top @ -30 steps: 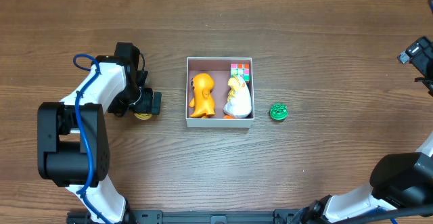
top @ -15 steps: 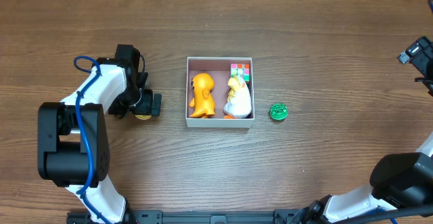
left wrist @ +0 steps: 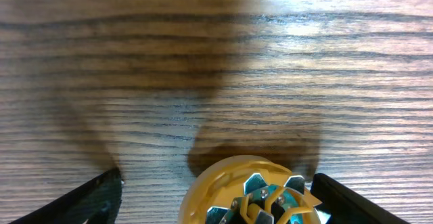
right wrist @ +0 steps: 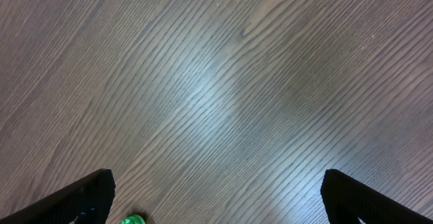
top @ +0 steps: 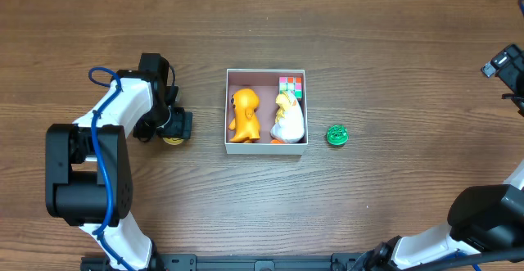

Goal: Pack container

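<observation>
We take this for a robotics lab bench, not a home. One wood-grain table (top: 262, 25) fills every view. The left arm (top: 123, 103) and right arm (top: 483, 214) stand at its near edge, along a black rail (top: 246, 263). A white container (top: 266, 147) holding small toys (top: 243, 114) sits mid-table. Room beyond: unseen.

Dark brown wood-grain tabletop (top: 393, 25), evenly lit from above, soft pale glare patches.

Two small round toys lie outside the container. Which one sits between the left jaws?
The yellow one, left of the container; the open left jaws flank it. The green one lies on the container's right, untouched.
</observation>
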`<action>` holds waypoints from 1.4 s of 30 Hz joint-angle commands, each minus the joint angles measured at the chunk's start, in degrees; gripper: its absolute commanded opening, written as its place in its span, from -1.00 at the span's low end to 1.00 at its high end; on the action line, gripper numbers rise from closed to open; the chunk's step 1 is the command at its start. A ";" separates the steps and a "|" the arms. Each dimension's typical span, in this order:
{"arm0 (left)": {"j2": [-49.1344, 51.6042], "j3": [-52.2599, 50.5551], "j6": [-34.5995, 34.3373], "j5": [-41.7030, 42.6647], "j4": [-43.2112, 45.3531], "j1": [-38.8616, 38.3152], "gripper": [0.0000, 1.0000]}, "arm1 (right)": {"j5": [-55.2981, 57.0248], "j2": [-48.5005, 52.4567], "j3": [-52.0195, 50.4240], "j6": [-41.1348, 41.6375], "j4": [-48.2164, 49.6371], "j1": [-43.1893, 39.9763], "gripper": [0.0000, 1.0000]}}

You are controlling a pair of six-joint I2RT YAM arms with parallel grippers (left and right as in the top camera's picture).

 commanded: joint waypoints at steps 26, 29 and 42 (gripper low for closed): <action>0.52 -1.25 -0.57 1.53 -1.79 0.09 0.42 | 0.28 -0.26 0.09 0.22 0.13 -0.07 1.00; 0.52 -1.25 -0.59 1.55 -1.81 0.09 0.41 | 0.28 -0.26 0.09 0.22 0.15 -0.07 1.00; 0.52 -1.25 -0.59 1.55 -1.81 0.09 0.41 | 0.28 -0.26 0.09 0.22 0.15 -0.07 1.00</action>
